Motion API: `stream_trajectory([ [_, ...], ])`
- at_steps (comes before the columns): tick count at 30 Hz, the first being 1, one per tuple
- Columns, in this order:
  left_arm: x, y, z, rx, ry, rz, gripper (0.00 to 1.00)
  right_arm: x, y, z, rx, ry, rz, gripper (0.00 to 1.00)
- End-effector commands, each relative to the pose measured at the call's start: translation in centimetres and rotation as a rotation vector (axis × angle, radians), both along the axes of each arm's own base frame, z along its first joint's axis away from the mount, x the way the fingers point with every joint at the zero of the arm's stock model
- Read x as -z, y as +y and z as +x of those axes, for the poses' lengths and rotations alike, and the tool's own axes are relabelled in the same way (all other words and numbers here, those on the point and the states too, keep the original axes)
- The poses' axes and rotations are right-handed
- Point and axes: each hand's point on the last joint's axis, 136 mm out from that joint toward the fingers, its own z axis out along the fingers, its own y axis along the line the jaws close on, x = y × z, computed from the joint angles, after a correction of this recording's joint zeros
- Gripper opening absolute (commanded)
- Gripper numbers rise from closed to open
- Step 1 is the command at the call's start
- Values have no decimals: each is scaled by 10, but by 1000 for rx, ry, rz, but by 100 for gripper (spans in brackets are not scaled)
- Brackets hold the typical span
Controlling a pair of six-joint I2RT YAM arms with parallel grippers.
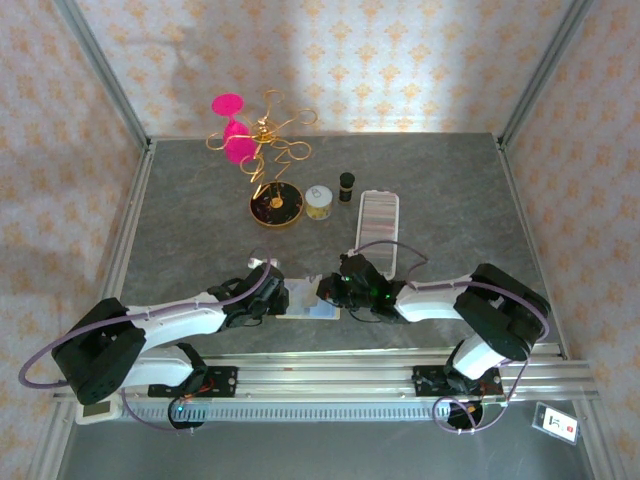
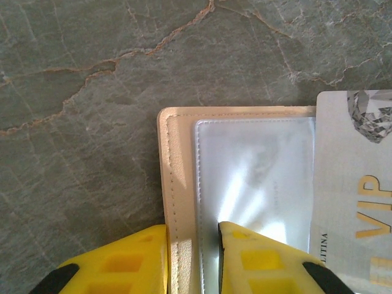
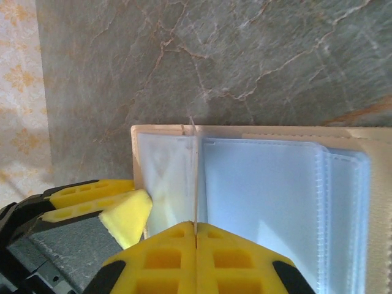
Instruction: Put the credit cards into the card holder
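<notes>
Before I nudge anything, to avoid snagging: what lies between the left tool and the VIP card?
Just the card holder's clear sleeve, between left tool and VIP card; the left wrist view shows it.

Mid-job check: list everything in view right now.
card holder: one, cream-beige, open, near centre between the grippers
credit card: one, silver with gold VIP lettering, over the holder's sleeve
thin sheet: one, edge-on, card or sleeve unclear, over the holder
clear case: one, grey-ribbed, right of centre
wire stand: one, gold with pink discs, far centre
jar: one, pale yellow, beside the stand
bottle: one, dark, beside the jar
table: one, grey marbled
left gripper: one, yellow, astride the holder's edge
right gripper: one, yellow, shut on the thin sheet
</notes>
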Motion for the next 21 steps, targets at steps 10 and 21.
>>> stream_trajectory([
  [10, 18, 13, -20, 0, 68, 47, 23, -1, -9, 1, 47, -24, 7, 0],
  [21, 18, 14, -20, -3, 65, 45, 23, 4, 11, -14, -27, 5, 22, 0],
])
